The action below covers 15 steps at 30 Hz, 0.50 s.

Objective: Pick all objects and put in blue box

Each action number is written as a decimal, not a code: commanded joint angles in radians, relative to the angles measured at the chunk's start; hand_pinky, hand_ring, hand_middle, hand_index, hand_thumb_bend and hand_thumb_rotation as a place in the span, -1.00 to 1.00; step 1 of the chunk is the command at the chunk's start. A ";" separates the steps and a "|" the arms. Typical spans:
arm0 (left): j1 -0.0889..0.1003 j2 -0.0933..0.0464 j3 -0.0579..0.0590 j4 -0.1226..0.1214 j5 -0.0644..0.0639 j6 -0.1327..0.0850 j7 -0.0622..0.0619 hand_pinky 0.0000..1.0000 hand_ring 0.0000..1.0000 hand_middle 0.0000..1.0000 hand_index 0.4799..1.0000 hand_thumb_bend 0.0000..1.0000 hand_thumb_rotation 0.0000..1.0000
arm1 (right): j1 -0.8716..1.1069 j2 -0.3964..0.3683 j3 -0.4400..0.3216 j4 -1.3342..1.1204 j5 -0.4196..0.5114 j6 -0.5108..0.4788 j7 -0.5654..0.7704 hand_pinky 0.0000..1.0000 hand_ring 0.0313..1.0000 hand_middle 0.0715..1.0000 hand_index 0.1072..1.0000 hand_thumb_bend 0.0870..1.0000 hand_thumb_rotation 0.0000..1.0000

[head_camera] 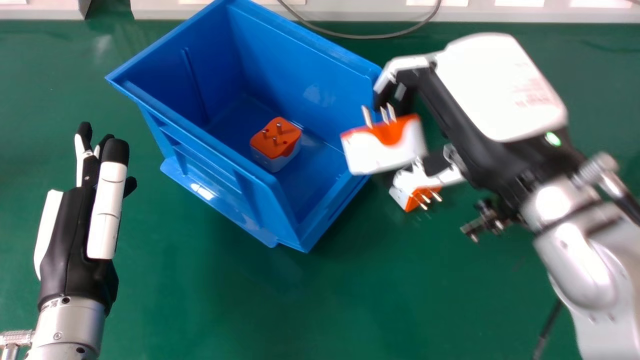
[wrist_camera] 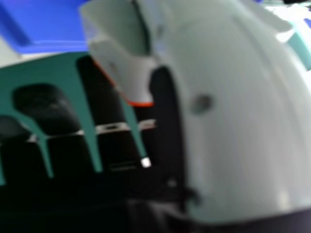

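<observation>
The right robot hand (head_camera: 500, 90) gripped a white-and-orange adapter (head_camera: 382, 150) near the blue box's (head_camera: 210, 145) right side. Another adapter (head_camera: 275, 142) lay inside. The left robot hand (head_camera: 75, 235) was released.

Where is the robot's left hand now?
In the head view, the left hand is at the left side, over the green table, left of the blue box.

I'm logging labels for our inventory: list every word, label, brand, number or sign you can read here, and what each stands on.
Readable text: none.
White back of the right hand: faint reddish print, too blurred to read.
Wrist end of the left hand: tiny dark marking, too small to read.
Blue box, boxed adapter, held adapter: no text to be made out.
</observation>
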 commanded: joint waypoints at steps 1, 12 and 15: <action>0.000 0.004 -0.002 -0.013 0.003 -0.016 0.002 0.87 0.98 1.00 0.97 0.61 0.99 | -0.118 0.041 0.038 0.096 -0.035 -0.003 -0.054 -0.86 -0.82 -0.18 -0.17 -0.06 -1.00; 0.001 -0.004 -0.009 -0.012 0.002 -0.019 0.012 0.86 0.98 1.00 0.97 0.60 0.99 | -0.509 0.180 0.189 0.642 -0.036 -0.071 -0.202 -0.87 -0.82 -0.15 -0.16 -0.06 -1.00; 0.002 -0.007 -0.012 -0.021 0.003 -0.015 0.015 0.86 0.98 1.00 0.97 0.58 0.99 | -0.591 0.214 0.227 0.780 -0.042 -0.071 -0.233 -0.86 -0.82 -0.14 -0.16 -0.05 -1.00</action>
